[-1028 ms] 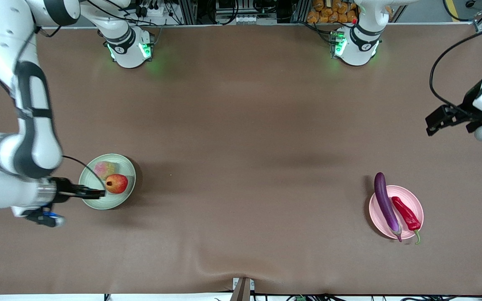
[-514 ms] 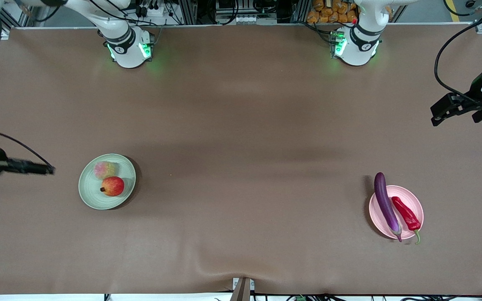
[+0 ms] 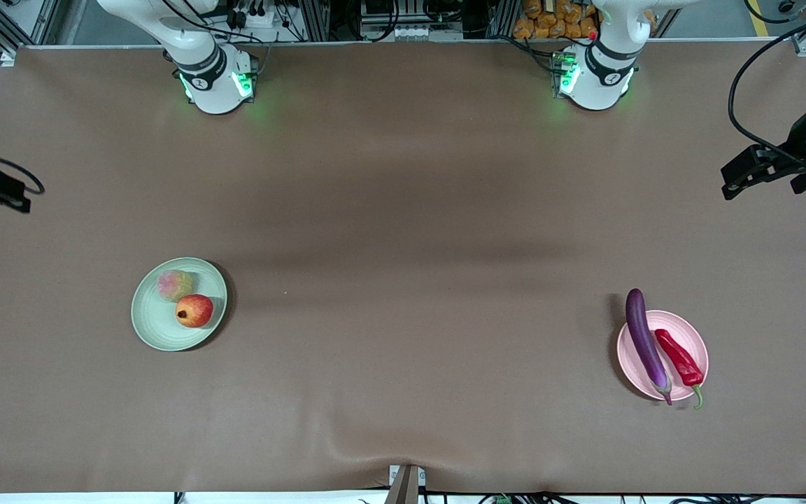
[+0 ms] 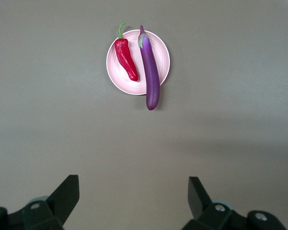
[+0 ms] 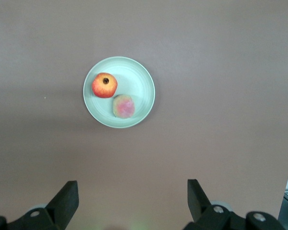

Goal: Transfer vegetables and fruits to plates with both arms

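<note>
Nearest the front camera, toward the left arm's end of the table, the pale pink plate [image 3: 698, 348] carries both vegetables. The purple eggplant [image 3: 646, 343] lies across it with its rounded end overhanging the rim on the side toward the robot bases, and the red chili pepper [image 3: 680, 359] rests just beside it, its green stem reaching past the rim toward the camera.

A little farther from the camera, toward the right arm's end, the pale green plate [image 3: 153, 323] holds the two fruits. The red-yellow apple [image 3: 194, 311] sits nearer the camera, touching or nearly touching the fuzzy pink-green peach [image 3: 175, 285].

The brown table [image 3: 403, 224] lies bare between the plates.

Higher up, the left gripper [image 4: 133, 191] hangs over the table's edge at its own end, fingers spread wide and holding nothing. The right gripper [image 5: 132, 192] hangs likewise at the other end, also spread and unladen.
</note>
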You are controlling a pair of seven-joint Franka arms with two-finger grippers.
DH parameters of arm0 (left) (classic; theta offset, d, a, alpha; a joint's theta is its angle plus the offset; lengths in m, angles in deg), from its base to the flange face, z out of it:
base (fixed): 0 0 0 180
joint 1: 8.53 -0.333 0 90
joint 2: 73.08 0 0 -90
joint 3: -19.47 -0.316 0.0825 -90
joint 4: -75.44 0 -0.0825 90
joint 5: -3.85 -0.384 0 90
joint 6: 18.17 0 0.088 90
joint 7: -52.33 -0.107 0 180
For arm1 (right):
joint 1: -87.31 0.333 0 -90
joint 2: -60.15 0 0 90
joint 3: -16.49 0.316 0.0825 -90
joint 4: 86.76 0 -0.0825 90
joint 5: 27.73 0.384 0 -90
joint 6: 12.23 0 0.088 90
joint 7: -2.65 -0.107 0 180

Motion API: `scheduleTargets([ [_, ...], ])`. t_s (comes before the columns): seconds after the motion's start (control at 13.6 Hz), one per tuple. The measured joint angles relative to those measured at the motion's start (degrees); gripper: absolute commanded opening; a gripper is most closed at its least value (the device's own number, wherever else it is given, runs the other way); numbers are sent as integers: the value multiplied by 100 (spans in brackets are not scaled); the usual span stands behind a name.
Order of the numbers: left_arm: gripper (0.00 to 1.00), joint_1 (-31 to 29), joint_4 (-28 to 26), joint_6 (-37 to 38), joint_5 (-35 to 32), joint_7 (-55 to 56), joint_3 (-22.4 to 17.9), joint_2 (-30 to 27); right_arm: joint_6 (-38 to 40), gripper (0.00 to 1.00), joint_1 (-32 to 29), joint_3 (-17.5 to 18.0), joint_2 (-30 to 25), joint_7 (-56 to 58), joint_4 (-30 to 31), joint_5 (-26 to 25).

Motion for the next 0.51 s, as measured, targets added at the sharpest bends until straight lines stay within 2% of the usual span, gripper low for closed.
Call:
scheduleTargets([
  [0.37,100,-2,1,8,182,0,-35,-57,-1146,100,-16,-8,-1340,-52,2285,-14],
  [0.51,100,-2,1,9,185,0,-37,-57,-1295,100,-7,35,-1584,-51,2661,-19],
])
